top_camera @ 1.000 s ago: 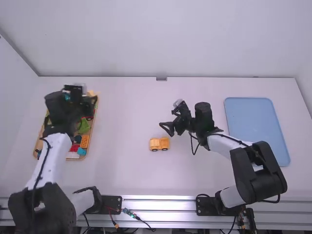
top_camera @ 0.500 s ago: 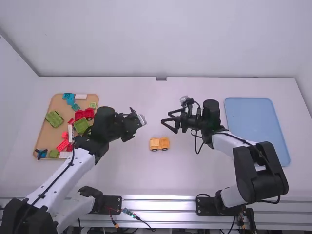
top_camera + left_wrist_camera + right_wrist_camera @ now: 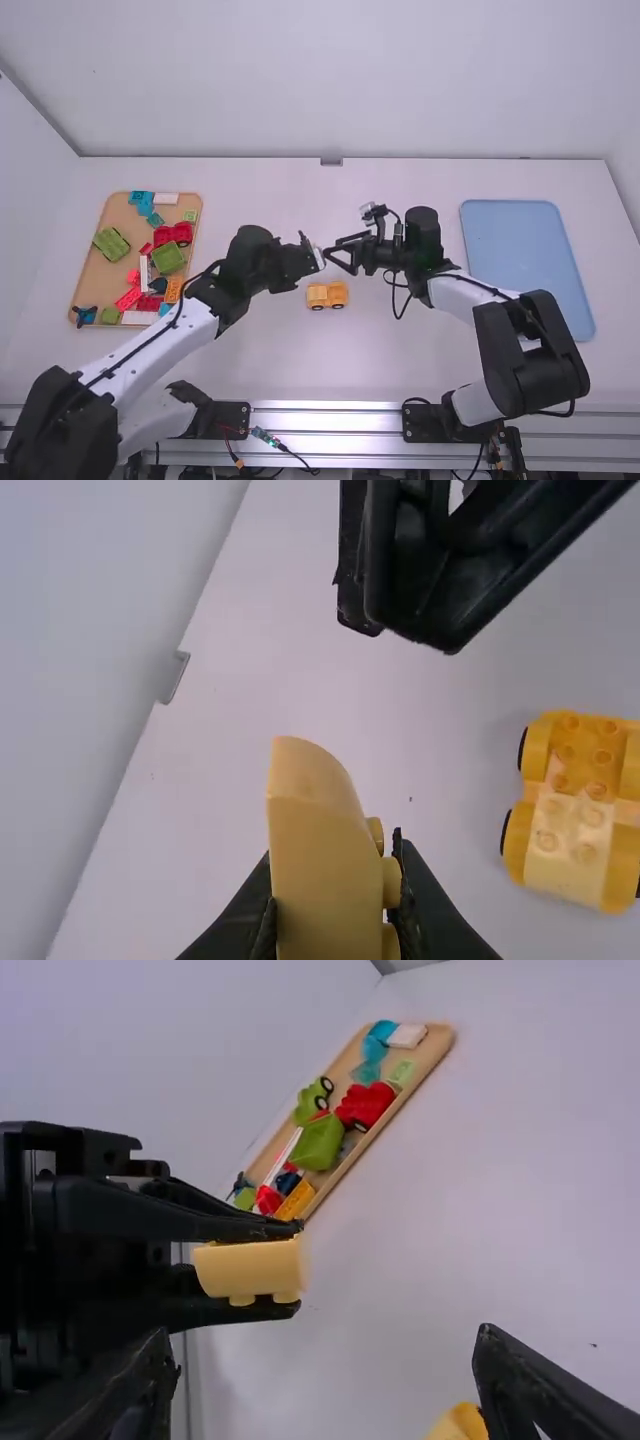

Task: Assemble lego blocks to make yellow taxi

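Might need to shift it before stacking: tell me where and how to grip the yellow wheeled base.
Probably best across its two wheeled sides, coming straight down: the yellow wheeled base stands upright on its wheels, with its studs facing up. That way the fingers should leave the studs uncovered.

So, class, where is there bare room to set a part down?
The table is bare toward the back wall and from the yellow vehicle down to the metal rail; so is the blue tray. Crowded: the wooden tray of blocks, and mid-table, where the left gripper, holding a yellow block, and open right gripper nearly meet.
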Controlling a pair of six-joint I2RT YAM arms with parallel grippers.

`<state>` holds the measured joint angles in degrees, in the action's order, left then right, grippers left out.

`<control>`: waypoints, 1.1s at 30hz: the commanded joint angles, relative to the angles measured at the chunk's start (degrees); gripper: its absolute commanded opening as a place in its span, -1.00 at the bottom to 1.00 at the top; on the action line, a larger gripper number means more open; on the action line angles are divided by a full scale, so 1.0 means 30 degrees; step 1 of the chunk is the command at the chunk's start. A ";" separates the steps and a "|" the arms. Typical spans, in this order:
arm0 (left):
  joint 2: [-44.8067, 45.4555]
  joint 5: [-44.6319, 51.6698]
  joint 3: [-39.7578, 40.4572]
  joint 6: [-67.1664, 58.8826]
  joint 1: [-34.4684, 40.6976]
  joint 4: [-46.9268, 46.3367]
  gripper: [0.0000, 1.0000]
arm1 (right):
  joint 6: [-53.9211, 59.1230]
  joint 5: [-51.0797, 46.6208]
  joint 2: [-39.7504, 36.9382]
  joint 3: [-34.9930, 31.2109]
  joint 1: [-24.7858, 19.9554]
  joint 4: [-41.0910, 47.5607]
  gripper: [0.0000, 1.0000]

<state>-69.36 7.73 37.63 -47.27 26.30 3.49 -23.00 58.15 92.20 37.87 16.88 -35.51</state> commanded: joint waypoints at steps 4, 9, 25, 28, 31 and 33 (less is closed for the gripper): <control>-0.0634 -0.0248 0.0007 0.0168 0.0204 0.0532 -0.97 | -0.0117 -0.0284 -0.0517 -0.0087 0.0036 0.0117 0.50; -0.1224 0.0277 0.0007 0.0095 0.0240 0.1224 -0.97 | 0.0160 -0.1814 -0.0517 -0.0087 0.0656 0.0991 0.48; -0.2346 0.2280 0.0007 0.0459 0.0306 0.2543 -0.97 | 0.0117 -0.2929 -0.0481 -0.0087 0.1574 0.0539 0.47; -0.2346 0.2208 0.0007 0.0444 0.0663 0.2616 -0.96 | 0.0095 -0.2914 -0.0481 -0.0087 0.1625 0.0364 0.45; -0.2346 0.2193 0.0007 0.0372 0.1042 0.2659 -0.97 | 0.0095 -0.2900 -0.0481 -0.0087 0.1632 0.0277 0.35; -0.2346 0.2200 0.0007 0.0372 0.1173 0.2667 -0.97 | 0.0066 -0.2900 -0.0481 -0.0087 0.1647 0.0284 0.30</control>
<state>-76.14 12.80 37.63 -46.30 28.60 11.53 -22.55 50.19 92.18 37.87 21.91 -34.28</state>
